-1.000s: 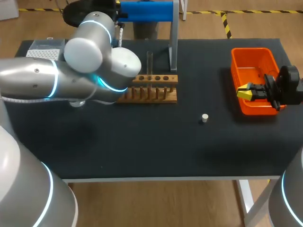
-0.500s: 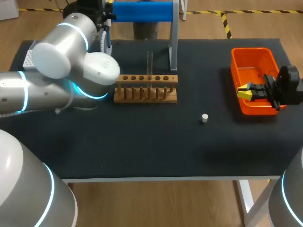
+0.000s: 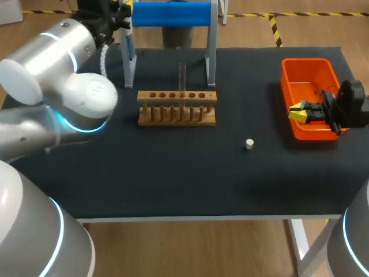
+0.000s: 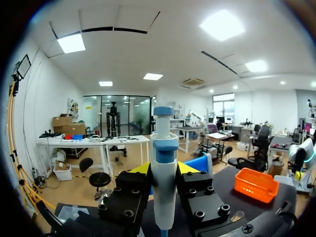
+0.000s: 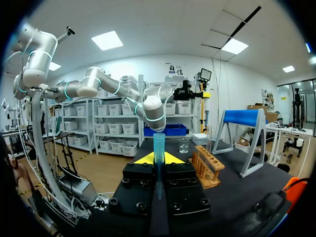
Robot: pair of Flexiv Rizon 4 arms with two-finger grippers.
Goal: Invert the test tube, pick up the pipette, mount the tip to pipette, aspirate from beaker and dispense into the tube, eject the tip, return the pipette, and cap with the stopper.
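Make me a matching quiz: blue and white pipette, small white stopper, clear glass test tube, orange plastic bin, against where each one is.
1 pipette
2 stopper
3 test tube
4 orange bin

A upright in the wooden rack
B beneath the right gripper
C loose on the black table
D clamped in the left gripper

Pairs: 1-D, 2-C, 3-A, 4-B

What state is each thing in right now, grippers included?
left gripper: shut on the pipette.
right gripper: shut on the pipette tip, over the orange bin.
test tube: upright in the wooden rack, no stopper on it.
stopper: loose on the table.
beaker: upright; contents unclear.
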